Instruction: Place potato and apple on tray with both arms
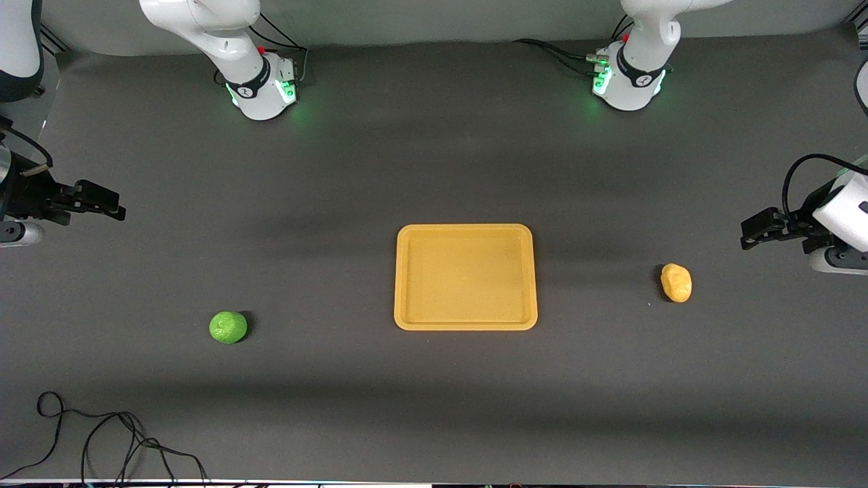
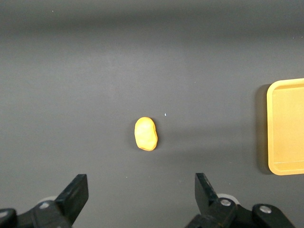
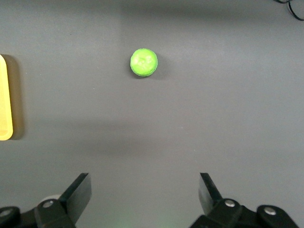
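Observation:
The yellow-orange tray [image 1: 466, 276] lies flat and empty mid-table. The yellow-orange potato [image 1: 677, 282] lies on the mat toward the left arm's end; the left wrist view shows it [image 2: 146, 134] with the tray's edge [image 2: 286, 127]. The green apple [image 1: 228, 327] lies toward the right arm's end, nearer the front camera than the tray; the right wrist view shows it [image 3: 144, 62]. My left gripper [image 1: 748, 234] [image 2: 141, 190] is open and empty, up in the air beside the potato. My right gripper [image 1: 116, 207] is open and empty, up over the mat away from the apple [image 3: 144, 190].
A black cable [image 1: 102, 440] loops on the mat near the front edge at the right arm's end. The arm bases [image 1: 261, 88] [image 1: 627, 81] stand at the back. The tray's edge shows in the right wrist view [image 3: 4, 99].

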`<control>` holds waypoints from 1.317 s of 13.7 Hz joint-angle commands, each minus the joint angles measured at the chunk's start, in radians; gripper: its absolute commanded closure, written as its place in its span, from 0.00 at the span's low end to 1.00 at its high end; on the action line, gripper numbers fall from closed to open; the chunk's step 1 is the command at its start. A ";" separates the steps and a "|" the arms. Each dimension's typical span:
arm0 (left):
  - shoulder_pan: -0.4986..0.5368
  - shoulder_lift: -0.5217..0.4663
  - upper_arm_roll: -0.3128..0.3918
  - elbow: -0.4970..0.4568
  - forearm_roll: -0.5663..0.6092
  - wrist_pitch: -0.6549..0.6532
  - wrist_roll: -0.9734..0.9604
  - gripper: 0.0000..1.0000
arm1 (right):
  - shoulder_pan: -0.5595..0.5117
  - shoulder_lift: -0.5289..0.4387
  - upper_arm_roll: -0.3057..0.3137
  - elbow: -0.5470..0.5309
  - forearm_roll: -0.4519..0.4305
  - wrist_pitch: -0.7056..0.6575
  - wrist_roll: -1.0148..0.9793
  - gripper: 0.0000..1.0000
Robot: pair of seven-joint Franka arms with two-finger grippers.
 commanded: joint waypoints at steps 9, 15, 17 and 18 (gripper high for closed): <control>-0.001 0.010 -0.001 0.009 -0.007 -0.016 0.016 0.00 | -0.006 0.004 0.010 0.016 -0.012 -0.022 0.026 0.00; 0.007 0.060 0.002 -0.101 -0.007 0.118 0.024 0.00 | -0.006 0.006 0.010 0.016 -0.009 -0.021 0.025 0.00; 0.007 0.103 0.004 -0.178 -0.006 0.218 0.024 0.00 | -0.006 0.006 0.007 0.016 -0.009 -0.022 0.025 0.00; 0.007 0.129 0.005 -0.224 -0.006 0.275 0.024 0.00 | -0.006 0.006 0.009 0.016 -0.009 -0.021 0.025 0.00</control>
